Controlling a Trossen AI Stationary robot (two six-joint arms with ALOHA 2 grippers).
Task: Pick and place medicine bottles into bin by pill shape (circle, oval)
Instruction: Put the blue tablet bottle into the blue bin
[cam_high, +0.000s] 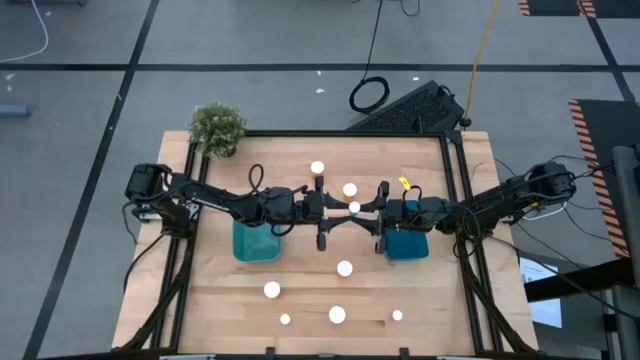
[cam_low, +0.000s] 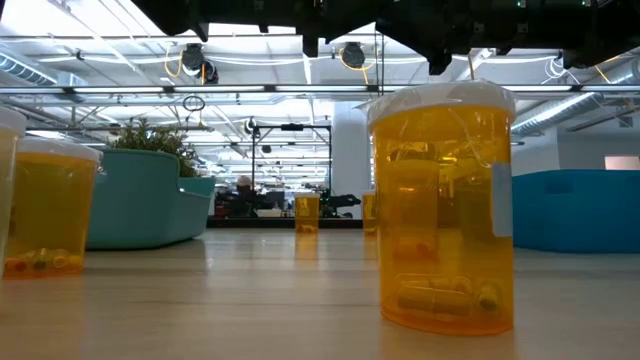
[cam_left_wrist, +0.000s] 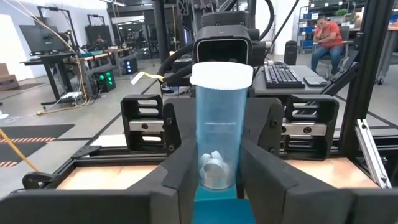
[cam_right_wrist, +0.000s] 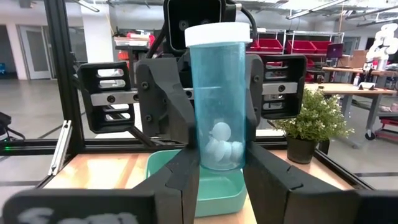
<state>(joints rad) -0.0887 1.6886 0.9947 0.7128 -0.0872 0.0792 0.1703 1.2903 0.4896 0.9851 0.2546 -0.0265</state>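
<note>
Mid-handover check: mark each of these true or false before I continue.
1. The bottle held between the two hands is a pale blue bottle with a white cap. True.
2. Only the left hand grips it. False: the right hand is closed on it too.
3. It holds amber capsules. False: the pills are white and rounded.
4. A potted plant stands at the table corner on the left arm's side. True.
5. The bins are stacked. False: the light teal bin and the darker blue bin sit apart, one under each arm.
</note>
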